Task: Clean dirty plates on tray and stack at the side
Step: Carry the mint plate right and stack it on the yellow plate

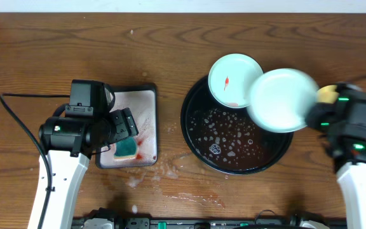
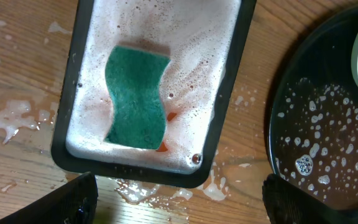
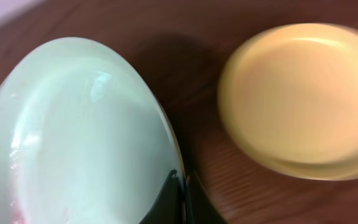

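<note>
Right gripper [image 3: 180, 186]: fingertips pressed together on the near rim of a pale mint plate [image 3: 79, 137]. The plate fills the space left of the jaws. Its face looks mostly wiped, with a faint pink trace near the lower edge.

Right of the jaws, apart from the held plate, a pale yellow plate [image 3: 297, 99] lies flat on the wooden table [image 3: 197, 68]. It looks clean and is probably the base of the stack.

Overhead, the held plate is blurred and sits above the black tray [image 1: 186, 124] on its rim nearest the right jaws. A second mint plate [image 1: 234, 79], red-smeared, rests on the tray's far rim.

Left gripper [image 2: 179, 205]: jaws spread wide, nothing between them. Ahead of them a green sponge [image 2: 135, 99] lies in foam in the small silver tray [image 2: 64, 118].

Step in hand, as judged: carrying the mint plate to the yellow one. The pinch is thin and the rim wet, so it may slip. Keep the plate level and centre it over the yellow plate before lowering. Let go only once it is seated. The pink trace may need another wipe.
</note>
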Available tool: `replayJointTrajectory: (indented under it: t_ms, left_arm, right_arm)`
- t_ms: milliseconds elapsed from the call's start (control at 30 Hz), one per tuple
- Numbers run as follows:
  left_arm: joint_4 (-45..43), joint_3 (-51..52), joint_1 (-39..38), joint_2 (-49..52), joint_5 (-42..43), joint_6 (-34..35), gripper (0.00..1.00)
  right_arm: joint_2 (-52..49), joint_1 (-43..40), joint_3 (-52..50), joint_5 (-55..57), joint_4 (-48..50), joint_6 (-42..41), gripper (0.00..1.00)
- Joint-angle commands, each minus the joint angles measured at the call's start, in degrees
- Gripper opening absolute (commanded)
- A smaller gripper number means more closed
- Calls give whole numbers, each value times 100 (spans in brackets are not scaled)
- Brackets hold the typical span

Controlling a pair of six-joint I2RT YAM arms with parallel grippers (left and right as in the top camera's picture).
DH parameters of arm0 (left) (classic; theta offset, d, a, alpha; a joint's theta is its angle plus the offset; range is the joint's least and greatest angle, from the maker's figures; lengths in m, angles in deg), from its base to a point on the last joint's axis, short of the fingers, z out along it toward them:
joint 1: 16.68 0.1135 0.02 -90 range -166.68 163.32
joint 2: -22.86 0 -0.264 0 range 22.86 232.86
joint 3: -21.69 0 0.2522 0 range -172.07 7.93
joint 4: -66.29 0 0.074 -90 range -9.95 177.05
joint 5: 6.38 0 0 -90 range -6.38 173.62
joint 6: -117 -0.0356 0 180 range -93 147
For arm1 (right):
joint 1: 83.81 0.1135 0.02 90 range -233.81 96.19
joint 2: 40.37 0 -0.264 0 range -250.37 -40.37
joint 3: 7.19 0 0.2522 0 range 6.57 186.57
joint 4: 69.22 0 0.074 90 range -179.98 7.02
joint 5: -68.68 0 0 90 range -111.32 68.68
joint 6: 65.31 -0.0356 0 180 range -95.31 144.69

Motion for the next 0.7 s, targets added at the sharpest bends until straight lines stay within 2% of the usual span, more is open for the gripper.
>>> replayJointTrajectory:
  t_ms: [0,133,233,333,400,467,567,667]
  left_arm:
    - [15,11,17,-24,-13,-55,85]
    - [15,11,17,-24,-13,-55,85]
    - [15,11,17,-24,-13,-55,85]
    - [15,11,17,-24,-13,-55,85]
    - [15,11,17,-24,-13,-55,85]
    - [15,11,17,-24,-13,-55,85]
    - [15,11,17,-24,-13,-55,85]
    - [15,11,17,-24,-15,-55,85]
  right_arm:
    - [-297,-1108,72,-704,118,-625,1]
    - [-922,-1969,72,-2,361,-1196,1]
    - [-1521,-2269,72,466,761,-1257,1]
    - [-1980,-2363,74,446,1093,-1231,1]
    - [-2159,-2321,74,208,1314,-929,14]
    - [-2190,-2234,85,87,1366,-693,36]
    - [-2022,-2035,140,-166,1368,-697,40]
    - [-1631,-1582,310,-955,1364,-481,40]
